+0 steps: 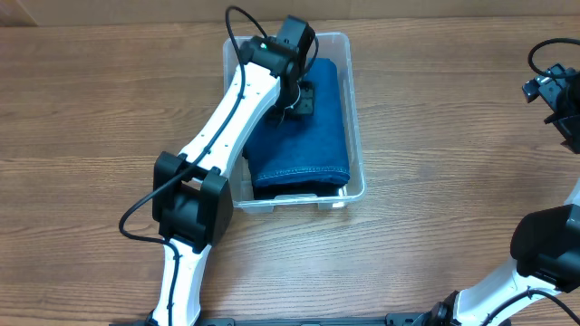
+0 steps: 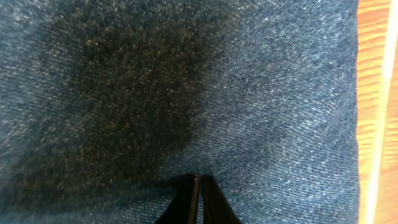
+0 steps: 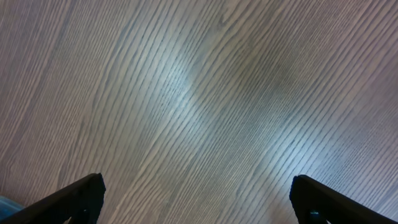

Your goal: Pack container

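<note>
The clear plastic container [image 1: 355, 136] stands on the wooden table at centre. Folded blue denim cloth [image 1: 308, 136] lies inside it and fills most of it. My left gripper [image 1: 304, 98] is down inside the container, pressed against the top of the denim [image 2: 186, 87], its fingers [image 2: 199, 182] shut together with nothing between them. My right gripper [image 3: 196, 193] is open and empty above bare table; in the overhead view it is at the far right edge [image 1: 557, 95], well away from the container.
The wooden table [image 1: 91, 109] surrounds the container on all sides. A strip of table [image 2: 379, 93] shows to the right of the denim in the left wrist view. The left arm [image 1: 227, 127] reaches across the container's left wall.
</note>
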Controlling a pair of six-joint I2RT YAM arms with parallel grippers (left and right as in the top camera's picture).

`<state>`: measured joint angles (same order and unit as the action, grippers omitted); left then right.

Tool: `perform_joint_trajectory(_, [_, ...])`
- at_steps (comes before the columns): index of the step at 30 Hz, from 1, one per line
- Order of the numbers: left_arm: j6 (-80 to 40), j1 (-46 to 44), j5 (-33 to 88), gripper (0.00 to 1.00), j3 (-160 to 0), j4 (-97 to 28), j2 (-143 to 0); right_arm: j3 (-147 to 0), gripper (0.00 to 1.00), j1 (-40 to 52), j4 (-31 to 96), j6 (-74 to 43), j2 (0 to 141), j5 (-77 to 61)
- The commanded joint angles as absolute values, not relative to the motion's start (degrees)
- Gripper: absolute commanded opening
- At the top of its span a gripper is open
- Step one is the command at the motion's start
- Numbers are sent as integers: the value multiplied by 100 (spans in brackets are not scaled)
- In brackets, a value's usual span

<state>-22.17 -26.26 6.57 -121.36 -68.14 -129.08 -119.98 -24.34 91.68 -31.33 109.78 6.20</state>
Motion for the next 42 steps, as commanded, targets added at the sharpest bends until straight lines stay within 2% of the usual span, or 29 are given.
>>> perform_joint_trajectory(1, [-2222, -2665, 661, 4, -11813, -6622, -13273, -12007, 100, -2445, 9159, -3157, 10940, 635])
perform_joint_trajectory(6, [-2023, -2657, 405, 6, -12516, -6654, -13061, -12007, 100, -2445, 9159, -3157, 10940, 635])
perform_joint_trajectory(11, [-2014, -2569, -508, 14, -13404, -6744, -12964, -12005, 100, -2445, 9159, -3157, 10940, 635])
perform_joint_trajectory(17, [-2078, -2477, -443, 14, -12934, -6772, -13183, -12007, 100, -2445, 9159, -3157, 10940, 635])
perform_joint_trajectory(21, [-2078, -2477, -440, 28, -12285, -6549, -13190, -12005, 100, -2445, 9159, -3157, 10940, 635])
perform_joint_trajectory(25, [-2045, -2477, -285, 30, -12156, -6569, -13190, -12007, 100, -2445, 9159, -3157, 10940, 635])
perform_joint_trajectory(27, [-1874, -2477, -320, 36, -12274, -6576, -13144, -12007, 100, -2445, 9159, -3157, 10940, 635])
perform_joint_trajectory(30, [-1855, -2475, -360, 51, -12978, -6893, -12969, -12005, 100, -2445, 9159, -3157, 10940, 635])
perform_joint_trajectory(31, [-1800, -2477, -360, 68, -13493, -7148, -12860, -12005, 100, -2445, 9159, -3157, 10940, 635])
perform_joint_trajectory(32, [-1793, -2475, -360, 77, -13727, -7262, -12798, -12005, 100, -2445, 9159, -3157, 10940, 635])
perform_joint_trajectory(33, [-1793, -2475, -360, 98, -14079, -7437, -12663, -12005, 100, -2445, 9159, -3157, 10940, 637])
perform_joint_trajectory(42, [-1800, -2473, -768, 100, -14527, -8427, -11373, -12005, 100, -2445, 9159, -3157, 10940, 635])
